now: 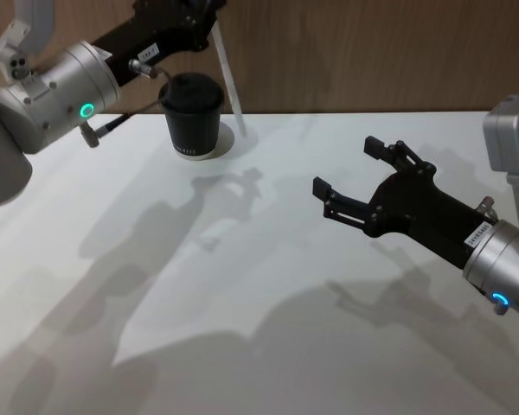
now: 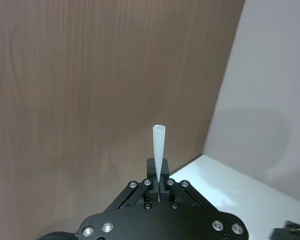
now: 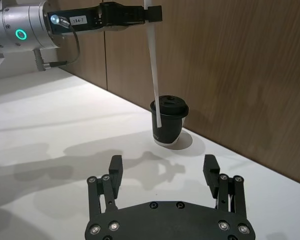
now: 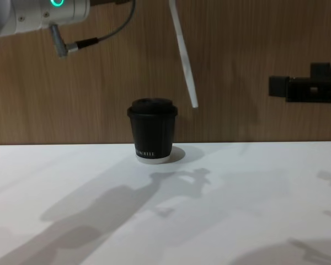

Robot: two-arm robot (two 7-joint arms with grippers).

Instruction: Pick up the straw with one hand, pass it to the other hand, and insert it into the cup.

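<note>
White and thin, the straw (image 1: 228,78) is clamped near its upper end in the left gripper (image 1: 210,15), the one on the silver wrist with the green ring light. This gripper is raised above the table's (image 1: 242,303) back edge. In the left wrist view the fingers are closed narrowly on the straw, whose open end stands just past them.

The straw hangs tilted. In the chest view its lower tip is in the air about level with the domed lid (image 3: 170,104) and off to the robot's right of it, touching nothing.

The black paper cup (image 1: 193,117) stands upright near the back edge, left of the middle and close to the wood-panelled wall (image 4: 254,55). Its lid is on.

The right gripper (image 1: 350,169) hovers over the right part of the table, well apart from the cup. Its fingers are spread wide and hold nothing.

From this layout the pickup and the handover look done, since the straw is with the receiving gripper and the other is empty. Only the insertion is left. I judge the tip needs raising and shifting left until it is over the lid's opening, and the straw needs bringing nearer upright before it is lowered. I cannot tell which hole in the lid would take it.
</note>
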